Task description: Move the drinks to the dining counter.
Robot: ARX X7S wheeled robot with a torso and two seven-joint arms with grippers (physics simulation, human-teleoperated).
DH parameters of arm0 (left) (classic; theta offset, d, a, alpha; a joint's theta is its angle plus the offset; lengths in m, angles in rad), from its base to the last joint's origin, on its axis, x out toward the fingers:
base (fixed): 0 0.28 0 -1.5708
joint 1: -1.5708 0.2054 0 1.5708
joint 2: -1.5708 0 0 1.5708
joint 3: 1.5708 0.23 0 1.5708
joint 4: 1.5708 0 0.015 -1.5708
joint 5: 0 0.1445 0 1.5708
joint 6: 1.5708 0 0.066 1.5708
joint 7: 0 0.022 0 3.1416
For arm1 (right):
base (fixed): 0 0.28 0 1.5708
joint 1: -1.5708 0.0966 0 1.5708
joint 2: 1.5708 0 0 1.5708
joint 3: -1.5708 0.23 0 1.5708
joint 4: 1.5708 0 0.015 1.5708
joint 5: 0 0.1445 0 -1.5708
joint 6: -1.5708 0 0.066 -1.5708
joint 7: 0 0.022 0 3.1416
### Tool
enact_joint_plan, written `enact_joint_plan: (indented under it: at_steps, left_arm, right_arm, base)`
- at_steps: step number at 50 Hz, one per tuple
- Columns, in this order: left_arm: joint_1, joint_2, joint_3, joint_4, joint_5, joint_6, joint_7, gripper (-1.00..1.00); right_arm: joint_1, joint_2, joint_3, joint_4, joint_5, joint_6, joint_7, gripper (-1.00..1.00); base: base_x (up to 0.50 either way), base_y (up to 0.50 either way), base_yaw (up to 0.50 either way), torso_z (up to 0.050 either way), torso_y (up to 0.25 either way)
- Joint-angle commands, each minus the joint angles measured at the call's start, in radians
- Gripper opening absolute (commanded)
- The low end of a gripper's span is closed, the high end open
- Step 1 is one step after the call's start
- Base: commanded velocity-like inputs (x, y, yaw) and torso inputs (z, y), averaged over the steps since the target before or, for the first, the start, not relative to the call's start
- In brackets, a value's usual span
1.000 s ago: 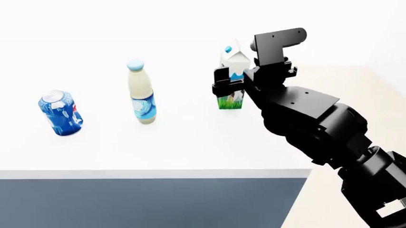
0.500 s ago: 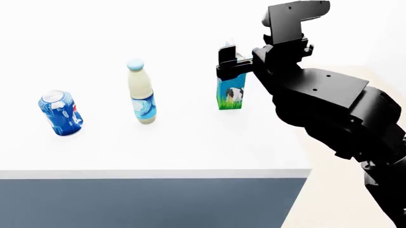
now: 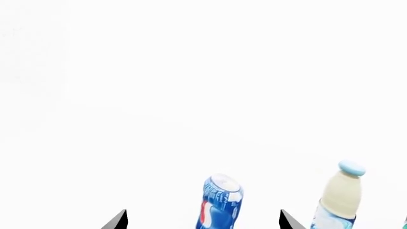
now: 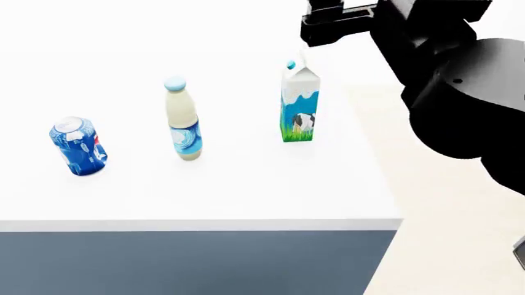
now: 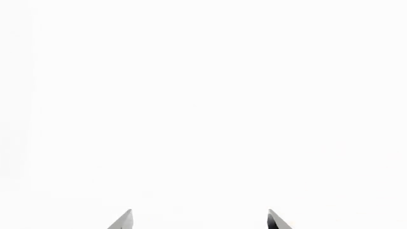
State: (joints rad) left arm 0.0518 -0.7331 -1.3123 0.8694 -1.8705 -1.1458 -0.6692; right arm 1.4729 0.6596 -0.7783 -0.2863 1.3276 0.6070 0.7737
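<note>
Three drinks stand in a row on the dining counter's white top (image 4: 246, 190): a blue soda can (image 4: 78, 146) at the left, a cream bottle (image 4: 182, 120) with a light-blue cap in the middle, and a white-blue milk carton (image 4: 299, 102) at the right. My right gripper (image 4: 328, 21) hangs above and behind the carton, apart from it; the right wrist view shows the right gripper (image 5: 199, 220) open and empty over plain white. The left wrist view shows the can (image 3: 221, 202) and bottle (image 3: 338, 195) ahead of my open left gripper (image 3: 202, 222). The left arm is out of the head view.
The counter's front edge runs across the lower head view above a dark blue-grey base panel (image 4: 164, 264). Its right edge lies just right of the carton, with beige floor (image 4: 443, 239) beyond. My black right arm (image 4: 459, 92) fills the upper right.
My right gripper has let go of the milk carton and risen up and away. The carton now stands alone on the counter. Can and bottle have not moved.
</note>
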Motion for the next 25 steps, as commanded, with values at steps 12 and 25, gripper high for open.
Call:
enact_joint_plan:
  at_steps: [12, 25]
  left_arm:
    - [0.018, -0.026, -0.032, 0.007, -0.059, 0.030, -0.025, 1.00]
    - [0.025, -0.041, -0.053, 0.011, -0.106, 0.055, -0.032, 1.00]
  right_arm:
    - [0.233, 0.127, 0.151, -0.330, 0.299, 0.084, 0.311, 1.00]
    - [0.438, 0.183, 0.204, -0.412, 0.542, 0.117, 0.486, 1.00]
  base:
    - [0.00, 0.00, 0.00, 0.000, 0.000]
    - [0.00, 0.00, 0.00, 0.000, 0.000]
